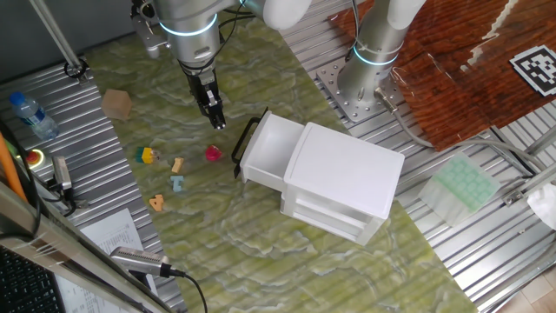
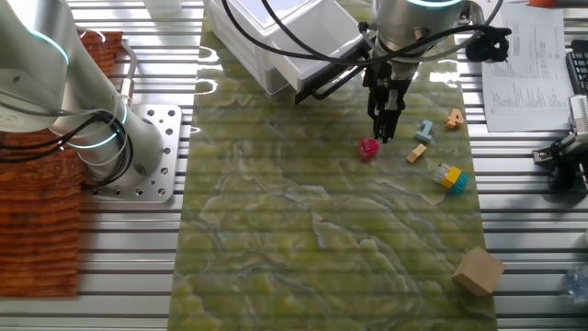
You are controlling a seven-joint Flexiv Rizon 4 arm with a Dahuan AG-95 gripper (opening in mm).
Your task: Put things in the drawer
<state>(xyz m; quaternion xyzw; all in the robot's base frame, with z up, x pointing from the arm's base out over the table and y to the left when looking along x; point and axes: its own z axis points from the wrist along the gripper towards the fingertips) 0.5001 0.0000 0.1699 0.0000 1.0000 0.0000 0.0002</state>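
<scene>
The white drawer (image 1: pixel 268 146) stands pulled open from the white cabinet (image 1: pixel 343 174), its black loop handle (image 1: pixel 246 143) towards the toys; nothing shows inside it. The magenta-pink piece (image 1: pixel 213 154) lies on the green mat just left of the handle. The yellow (image 1: pixel 145 156), tan (image 1: pixel 177 164), pale blue (image 1: pixel 177 183) and orange (image 1: pixel 156 203) pieces lie further left. My gripper (image 1: pixel 218 122) hangs above the mat just behind the pink piece (image 2: pixel 368 148), fingers close together and holding nothing. In the other fixed view my gripper (image 2: pixel 384 136) is right beside the pink piece.
A cardboard cube (image 1: pixel 116 103) sits at the mat's far left. A water bottle (image 1: pixel 30 113) lies off the mat on the metal table. A second arm's base (image 1: pixel 373 65) stands behind the cabinet. A pale green box (image 1: pixel 462 184) lies to the right.
</scene>
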